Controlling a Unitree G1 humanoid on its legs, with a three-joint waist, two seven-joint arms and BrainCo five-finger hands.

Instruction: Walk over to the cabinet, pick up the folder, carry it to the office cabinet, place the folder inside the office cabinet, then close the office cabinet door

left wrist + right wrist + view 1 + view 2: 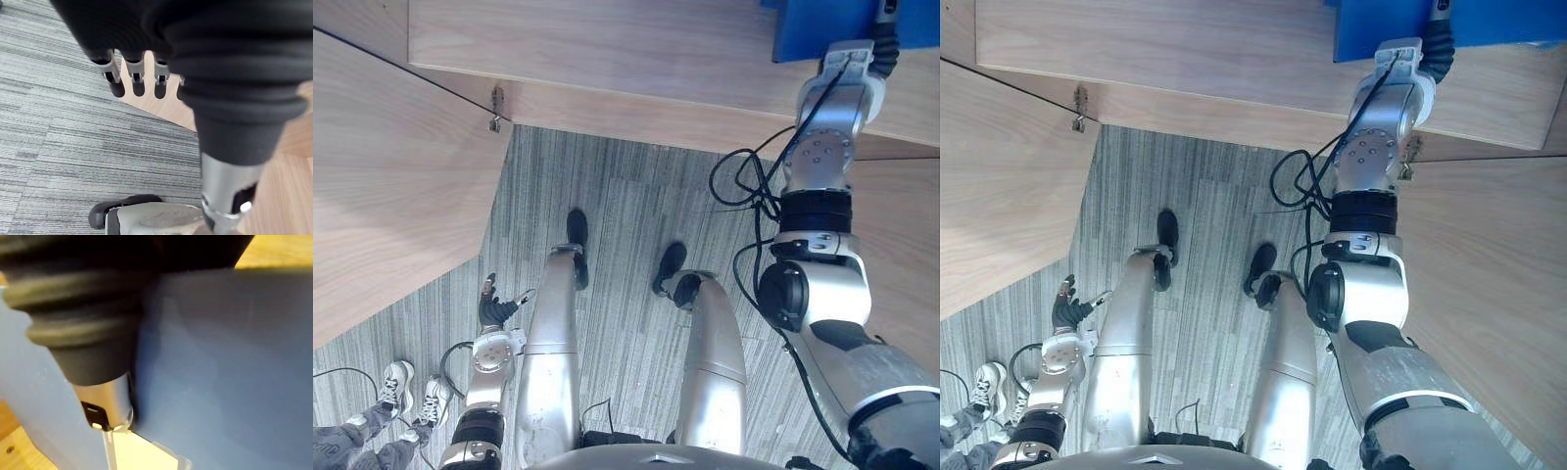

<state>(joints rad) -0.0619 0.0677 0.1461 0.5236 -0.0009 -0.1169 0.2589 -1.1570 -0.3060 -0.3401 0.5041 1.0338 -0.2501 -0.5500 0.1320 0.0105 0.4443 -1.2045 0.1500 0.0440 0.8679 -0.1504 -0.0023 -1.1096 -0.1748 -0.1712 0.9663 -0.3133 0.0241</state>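
Note:
The blue folder (818, 29) rests on the wooden cabinet (607, 49) panel at the far right, cut off by the view's upper edge. My right arm stretches forward to it, and my right hand (1438, 44) sits on the folder's near edge. Up close, the thumb (110, 404) presses on the folder's blue face (220, 357), and the hand is opening slightly; the other fingers are hidden. My left hand (494, 308) hangs low beside my left leg, its fingers (137, 83) straight and holding nothing.
An open cabinet door (391, 196) angles out on the left, with a metal hinge (496, 108) at its top. Another wooden door (1489, 294) stands on the right. Grey carpet (626, 215) lies between them. A person's shoes (411, 387) show at the lower left.

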